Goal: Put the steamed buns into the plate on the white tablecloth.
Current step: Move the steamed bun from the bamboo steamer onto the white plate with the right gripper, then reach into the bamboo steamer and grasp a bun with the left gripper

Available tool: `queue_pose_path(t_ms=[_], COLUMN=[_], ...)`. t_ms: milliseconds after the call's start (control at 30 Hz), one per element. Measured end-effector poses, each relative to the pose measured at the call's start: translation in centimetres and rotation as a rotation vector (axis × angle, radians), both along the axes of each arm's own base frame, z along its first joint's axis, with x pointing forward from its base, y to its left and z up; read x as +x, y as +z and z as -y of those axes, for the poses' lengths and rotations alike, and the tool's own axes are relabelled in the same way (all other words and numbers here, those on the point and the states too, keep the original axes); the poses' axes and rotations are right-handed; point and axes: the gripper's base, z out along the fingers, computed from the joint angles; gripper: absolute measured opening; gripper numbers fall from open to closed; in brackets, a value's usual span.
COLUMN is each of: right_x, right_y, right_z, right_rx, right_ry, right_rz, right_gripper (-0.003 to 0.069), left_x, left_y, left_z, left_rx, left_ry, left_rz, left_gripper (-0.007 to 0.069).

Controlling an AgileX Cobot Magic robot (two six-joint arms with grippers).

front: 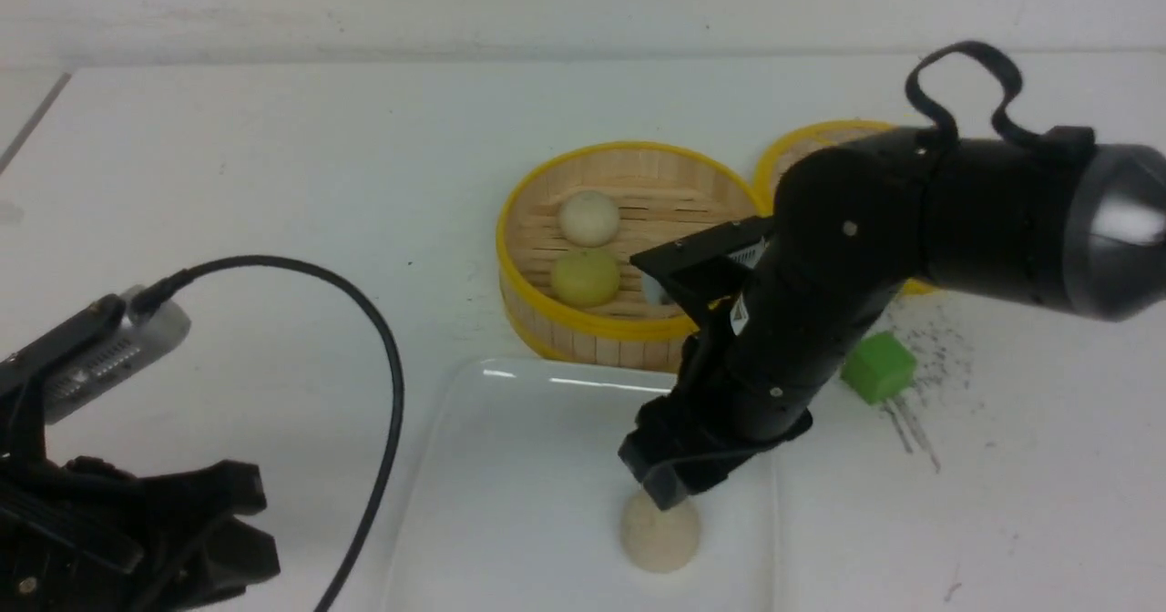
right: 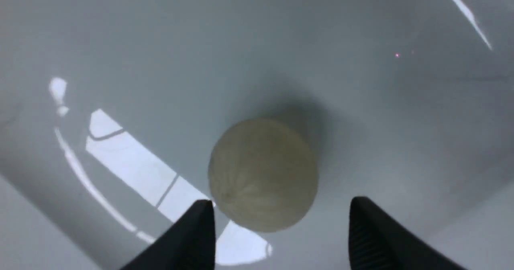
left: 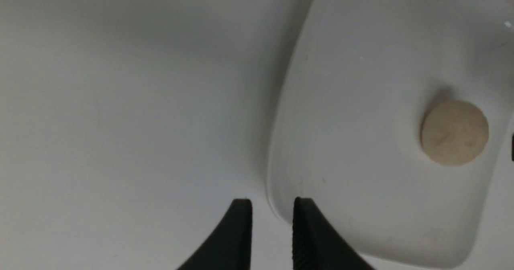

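Using the plate point(front: 510, 484) as ref: one off-white bun point(front: 660, 532) sits on it, toward its R side, w/ the R gripper point(right: 282, 207) just above, pincer spread wide & nothing gripped, bun visible btwn/ahead of the tips; L gripper point(left: 272, 201) is off the plate's L side, tips a bit apart, holding nothing. Just beyond the plate's far edge is the steamer point(front: 601, 330), w/ a 2nd off-white bun point(front: 588, 219) & the yellow bun point(front: 585, 277) in it, while the green cube point(front: 879, 368) lies on the white tablecloth point(front: 273, 175) R of the plate.
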Motion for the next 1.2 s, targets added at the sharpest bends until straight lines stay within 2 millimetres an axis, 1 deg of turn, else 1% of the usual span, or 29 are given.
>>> queue_pose_path(t_ms=[67,100,167,200,233,300,333,367,400,433,467,500,533,567,600,633,667,700,733,767,800,900,933,967,1000,1033,1067,1100,1200], right_x=[-0.6,-1.1,-2.3,-2.4,-3.8,-5.8,-6.0,-7.5,-7.7,-9.1,-10.5,-11.1,-12.3,-12.5,-13.4,-14.6,-15.4,-16.1,-16.3,-16.8,-17.7,-18.4,-18.5,-18.5,-18.5,-18.4,-18.4,-18.3,-18.2], right_y=[2.5,4.4,7.1,7.4,9.6,12.2,12.4,13.8,13.9,14.7,15.1,15.1,15.0,14.9,14.6,14.0,13.1,12.5,12.5,12.0,10.4,8.7,8.4,7.5,6.9,6.3,6.3,5.5,4.8], right_z=[0.6,1.2,2.5,2.6,4.0,6.4,6.5,8.3,8.5,10.0,11.5,12.2,13.5,13.6,14.7,16.0,16.8,17.5,17.8,18.3,19.1,19.9,20.0,20.1,20.1,20.1,20.1,20.1,20.0], right_rx=[0.01,0.018,0.009,0.007,0.001,-0.044,-0.04,-0.052,-0.056,-0.059,-0.063,-0.067,-0.074,-0.072,-0.074,-0.072,-0.072,-0.059,-0.047,-0.03,-0.006,0.026,0.024,0.022,0.011,0.001,0.002,-0.011,-0.016], right_ry=[0.018,0.029,0.048,0.05,0.061,0.073,0.072,0.051,0.048,0.019,-0.005,-0.021,-0.041,-0.044,-0.064,-0.094,-0.118,-0.14,-0.146,-0.169,-0.207,-0.251,-0.252,-0.259,-0.256,-0.252,-0.251,-0.244,-0.236], right_rz=[0.039,0.071,0.131,0.137,0.181,0.238,0.244,0.284,0.292,0.328,0.358,0.372,0.399,0.399,0.42,0.452,0.47,0.491,0.508,0.521,0.541,0.565,0.565,0.571,0.567,0.569,0.572,0.575,0.578], right_gripper=[0.0393,0.0346,0.0254,0.0232,0.0162,0.0031,0.0031,-0.001,-0.0011,-0.0015,-0.0015,-0.0015,-0.0015,-0.0015,-0.0015,-0.0015,-0.0015,-0.0015,-0.0015,-0.0015,-0.0015,-0.0013,-0.0013,-0.0011,-0.0011,-0.001,-0.001,-0.0008,-0.0008], left_x=[0.2,0.3,0.9,0.9,1.5,2.6,2.7,3.6,3.8,4.6,5.6,6.4,7.2,7.4,8.1,9.3,10.0,10.7,10.8,11.4,12.4,14.6,14.9,16.4,17.3,18.2,18.5,19.8,21.2], left_y=[0.4,0.7,1.7,1.9,2.8,4.8,4.9,6.1,6.1,7.0,7.4,7.7,7.8,8.0,7.9,7.5,7.1,6.3,6.2,5.7,4.6,3.9,4.1,4.2,4.3,4.4,4.1,4.4,4.3], left_z=[0.1,0.2,0.3,0.3,0.4,0.5,0.5,0.7,0.7,0.8,0.9,0.9,1.0,1.0,1.2,1.8,2.5,3.7,4.1,4.9,7.1,10.4,10.6,12.1,12.9,13.6,13.9,15.1,16.4], left_rx=[-0.022,-0.037,-0.048,-0.049,-0.048,-0.041,-0.041,-0.038,-0.037,-0.036,-0.035,-0.036,-0.033,-0.031,-0.026,-0.012,0.002,0.011,0.014,0.02,0.039,0.06,0.064,0.084,0.102,0.123,0.129,0.17,0.227], left_ry=[0.008,0.011,0.007,0.005,-0.007,-0.04,-0.044,-0.071,-0.075,-0.095,-0.109,-0.116,-0.126,-0.128,-0.138,-0.164,-0.191,-0.234,-0.25,-0.274,-0.341,-0.397,-0.399,-0.408,-0.409,-0.408,-0.411,-0.401,-0.398], left_rz=[0.011,0.02,0.037,0.041,0.052,0.082,0.08,0.085,0.08,0.08,0.066,0.058,0.053,0.057,0.051,0.03,0.019,-0.006,-0.006,-0.02,-0.054,-0.079,-0.068,-0.061,-0.051,-0.043,-0.048,-0.029,-0.017], left_gripper=[0.0189,0.0193,0.0199,0.02,0.0204,0.0214,0.0216,0.0221,0.0222,0.0225,0.023,0.0232,0.0233,0.0234,0.0234,0.0235,0.0236,0.0237,0.0237,0.0237,0.0237,0.0237,0.0237,0.0239,0.0243,0.0248,0.025,0.0262,0.0283])
